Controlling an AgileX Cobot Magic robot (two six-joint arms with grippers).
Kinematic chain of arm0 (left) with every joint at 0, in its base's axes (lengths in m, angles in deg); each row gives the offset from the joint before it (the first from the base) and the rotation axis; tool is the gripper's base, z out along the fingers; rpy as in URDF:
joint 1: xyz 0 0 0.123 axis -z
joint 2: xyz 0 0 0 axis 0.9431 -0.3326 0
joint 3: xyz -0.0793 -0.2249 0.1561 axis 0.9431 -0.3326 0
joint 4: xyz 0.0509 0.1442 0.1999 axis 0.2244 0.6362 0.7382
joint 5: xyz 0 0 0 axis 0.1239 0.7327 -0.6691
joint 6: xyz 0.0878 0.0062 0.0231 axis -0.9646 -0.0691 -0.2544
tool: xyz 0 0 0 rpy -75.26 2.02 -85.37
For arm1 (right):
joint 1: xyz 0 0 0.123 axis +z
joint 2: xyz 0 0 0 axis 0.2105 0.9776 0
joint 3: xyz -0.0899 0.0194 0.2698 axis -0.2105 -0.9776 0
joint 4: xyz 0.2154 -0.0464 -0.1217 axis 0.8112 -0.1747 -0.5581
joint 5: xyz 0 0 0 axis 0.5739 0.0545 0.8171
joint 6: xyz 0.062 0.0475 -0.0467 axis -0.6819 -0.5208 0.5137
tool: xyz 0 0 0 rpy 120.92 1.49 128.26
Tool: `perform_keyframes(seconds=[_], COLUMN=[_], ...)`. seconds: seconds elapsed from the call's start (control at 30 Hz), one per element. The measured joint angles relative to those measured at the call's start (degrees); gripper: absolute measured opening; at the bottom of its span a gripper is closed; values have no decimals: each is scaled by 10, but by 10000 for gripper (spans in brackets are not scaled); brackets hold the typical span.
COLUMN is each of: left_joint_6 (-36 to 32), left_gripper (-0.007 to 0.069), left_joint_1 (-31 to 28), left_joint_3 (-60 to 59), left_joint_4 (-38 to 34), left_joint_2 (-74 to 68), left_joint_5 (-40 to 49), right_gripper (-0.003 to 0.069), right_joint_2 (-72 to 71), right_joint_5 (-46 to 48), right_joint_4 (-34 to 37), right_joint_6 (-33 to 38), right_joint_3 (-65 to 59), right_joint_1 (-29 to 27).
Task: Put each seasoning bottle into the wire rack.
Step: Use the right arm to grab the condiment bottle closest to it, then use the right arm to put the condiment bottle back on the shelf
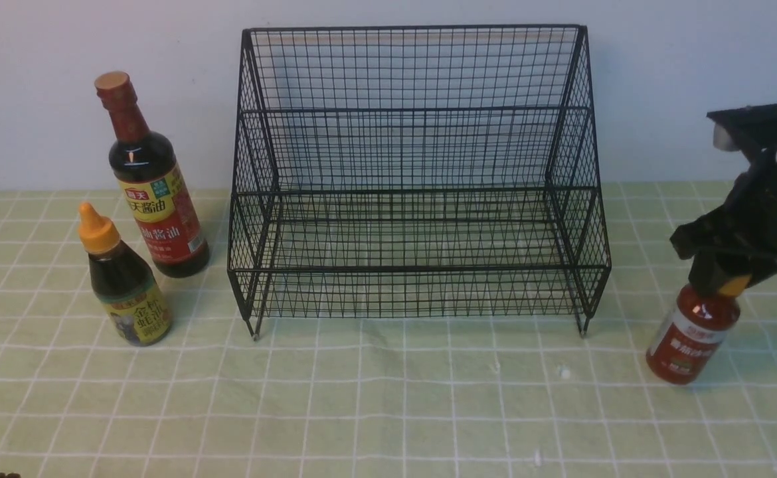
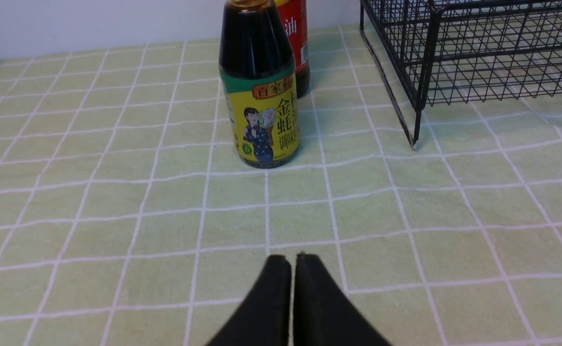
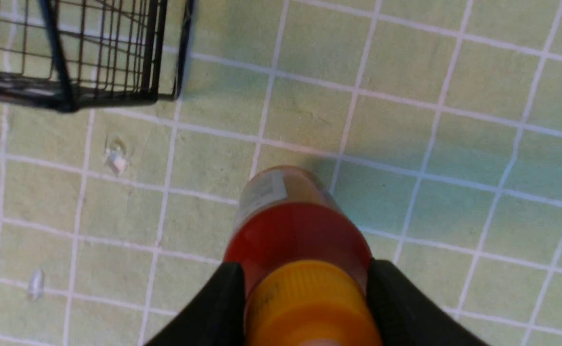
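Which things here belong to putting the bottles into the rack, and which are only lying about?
For the job:
soy-sauce bottle
yellow-label bottle
red-sauce bottle
rack
right gripper, fingers either side of the red-sauce bottle's cap

Only lying about:
checked cloth
white specks on the cloth
wall
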Motion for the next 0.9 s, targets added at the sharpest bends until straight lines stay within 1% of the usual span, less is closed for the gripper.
perform_keyframes(seconds=[0.17,0.3,0.37,0.4,0.47,0.53,0.63,0.77,0.9], left_joint_6=[0,0,0,0,0,0,0,0,0], left_gripper=[-6,-6,-6,-6,-6,-6,-6,-6,-6], left_joint_1=[0,0,0,0,0,0,0,0,0], left_joint_3=[0,0,0,0,0,0,0,0,0], left_joint_4=[0,0,0,0,0,0,0,0,0], left_joint_2=[0,0,0,0,0,0,0,0,0], left_joint_5=[0,0,0,0,0,0,0,0,0], right_gripper=[297,297,297,297,297,297,297,297,297], right_joint_2=[-54,-88,-97,-97,-93,-82,-62,-12,18], right_joint_5=[16,20,28,28,30,31,31,17,-19], right_joint_4=[3,33,88,93,146,177,180,146,122], right_joint_6=[17,29,47,49,72,94,102,105,100], right_joint_3=[66,110,151,151,172,183,185,185,185], right_joint_1=[0,0,0,0,1,9,25,68,90])
